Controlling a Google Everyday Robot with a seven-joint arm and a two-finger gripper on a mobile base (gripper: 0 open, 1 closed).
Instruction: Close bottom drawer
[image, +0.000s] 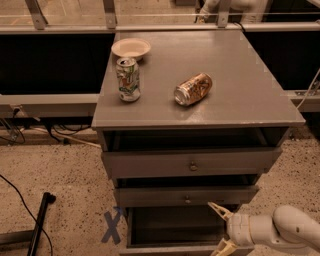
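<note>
The grey cabinet (200, 107) has three drawers, all pulled out. The bottom drawer (172, 249) is the lowest and stands open. Only the top edge of its grey front shows at the lower edge of the view, and its dark inside (175, 225) lies behind that. Its knob is out of view. My gripper (219, 229) is at the lower right, over the right end of the open bottom drawer. Its two pale fingers (218, 210) are spread apart, point left and hold nothing.
The widest drawer front (190, 164) and the mid-width front (185, 196) jut out above the bottom drawer. On top stand a green can (128, 79), a tipped brown can (193, 89) and a white bowl (131, 48). A blue X (112, 226) and a black bar (40, 222) lie on the floor at left.
</note>
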